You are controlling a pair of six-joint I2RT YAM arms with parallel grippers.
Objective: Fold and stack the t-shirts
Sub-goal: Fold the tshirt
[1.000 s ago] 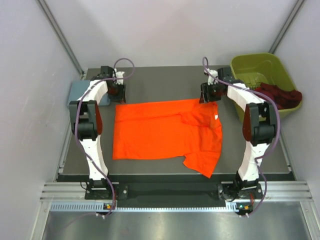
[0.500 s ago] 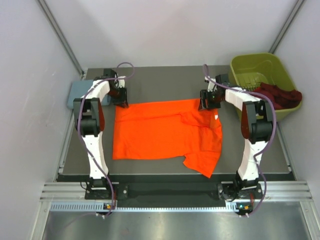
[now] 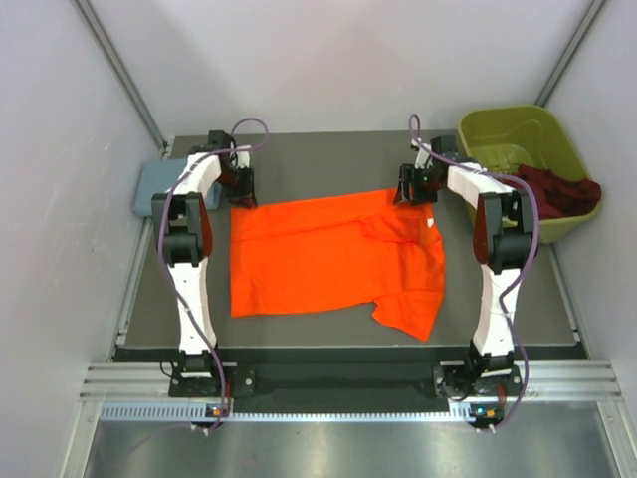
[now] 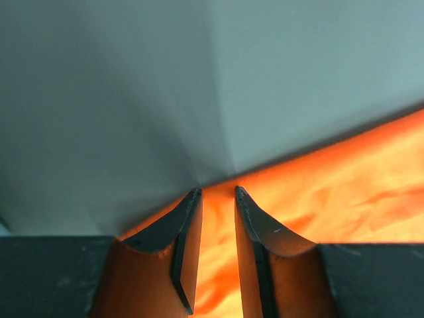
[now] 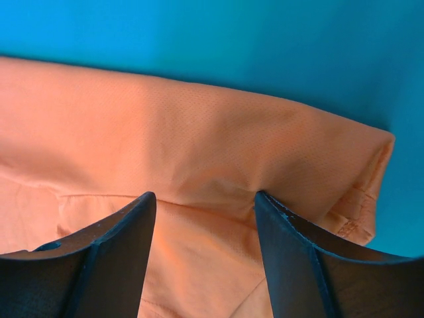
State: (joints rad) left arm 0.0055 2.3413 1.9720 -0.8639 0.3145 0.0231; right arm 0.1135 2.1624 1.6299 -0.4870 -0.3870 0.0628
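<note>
**Orange tee spread out, both grippers at its far edge**

So the orange shirt (image 3: 328, 254) lies mostly flat in the middle of the table (image 3: 318, 159), between the two arms. Its right side is rumpled and doubled over on itself, and one flap hangs down toward the near edge.

Both arms reach out to the shirt's far edge, one at each far corner. In the wrist view, the left gripper (image 4: 215, 192) sits right at the cloth's edge with its jaws nearly together. There's only a thin slot between them, and it shows orange. Honestly I can't tell if it's pinching the fabric or just sitting on top of it.

The right gripper (image 5: 205, 195) is easier to read. Its jaws are spread wide, both over the cloth just inside the shirt's far edge near a hemmed corner, with cloth running across the gap and nothing clamped.

Other stuff: the maroon shirt (image 3: 557, 189) is bunched up in the green bin (image 3: 498, 124) at the far right, draped over its rim. The grey-blue shirt (image 3: 154, 189) sits as a neat folded block at the far left of the table, just beside the left arm.
</note>
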